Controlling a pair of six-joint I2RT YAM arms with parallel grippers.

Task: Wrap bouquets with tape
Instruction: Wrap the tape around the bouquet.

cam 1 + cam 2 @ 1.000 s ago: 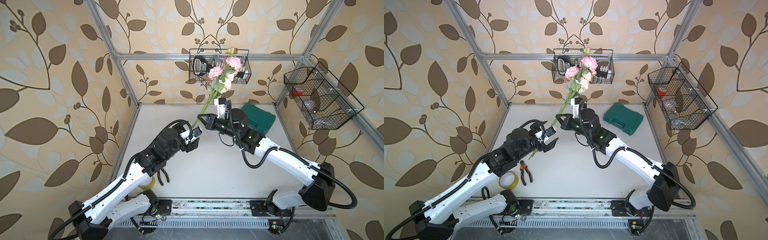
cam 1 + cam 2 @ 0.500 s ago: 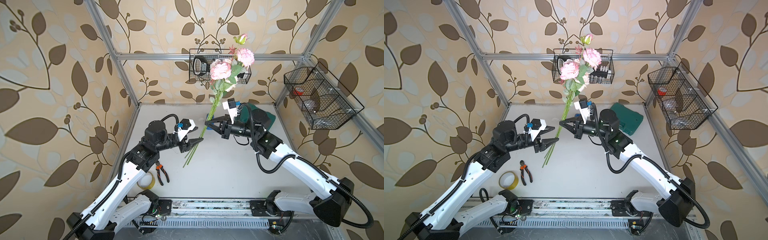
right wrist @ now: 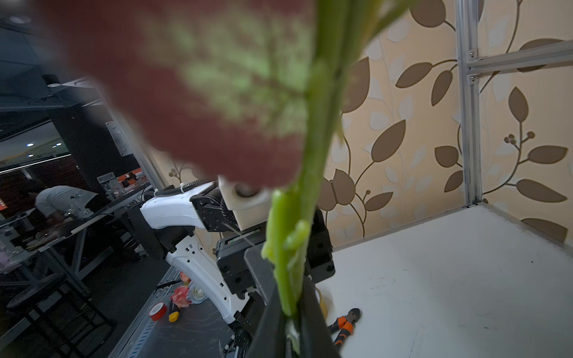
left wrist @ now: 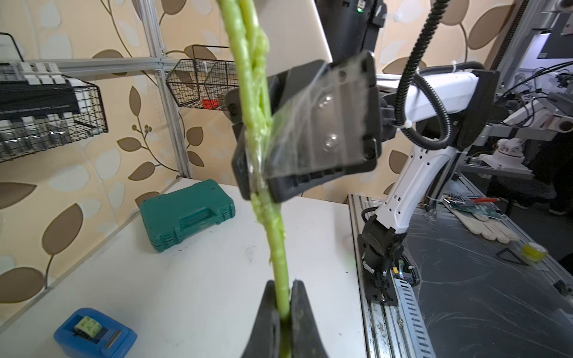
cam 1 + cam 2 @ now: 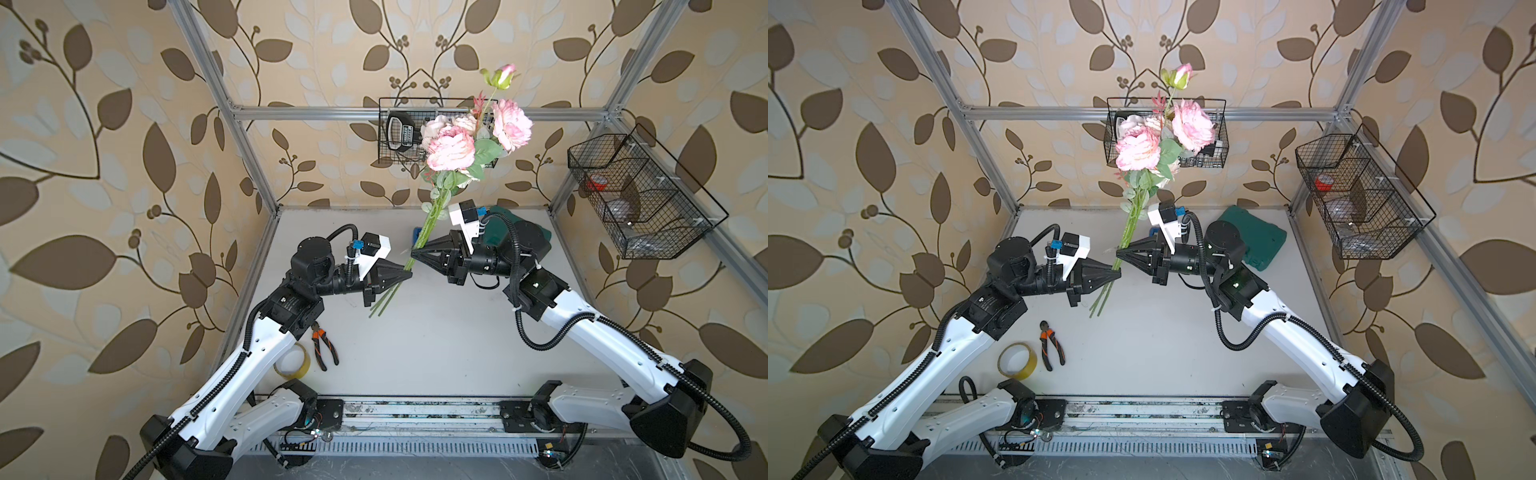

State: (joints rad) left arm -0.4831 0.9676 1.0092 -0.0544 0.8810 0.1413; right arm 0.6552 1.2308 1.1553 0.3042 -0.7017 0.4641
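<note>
The bouquets are one bunch of pink and cream roses [image 5: 451,147] [image 5: 1138,149], held upright above the table in both top views, with the thin green stems slanting down between the arms. My left gripper [image 5: 409,274] [image 5: 1118,272] [image 4: 282,288] is shut on the lower stems [image 4: 262,93]. Just above it, my right gripper [image 5: 413,251] [image 5: 1119,251] [image 3: 294,297] has its jaws close against the same stems [image 3: 288,263]. A clear strip of tape [image 4: 297,145] lies across the stems and one right finger. The blue tape dispenser [image 4: 93,333] stands on the table.
A green plastic case [image 5: 1254,232] [image 4: 186,214] lies at the back right of the table. Orange-handled pliers [image 5: 1051,345] and a yellowish tape ring [image 5: 1017,359] lie near the left arm's base. Wire baskets hang on the back wall [image 5: 390,124] and the right wall [image 5: 640,195].
My left gripper was open beside the stems and has shut on them below the right gripper. The bouquet has risen and now stands more upright.
</note>
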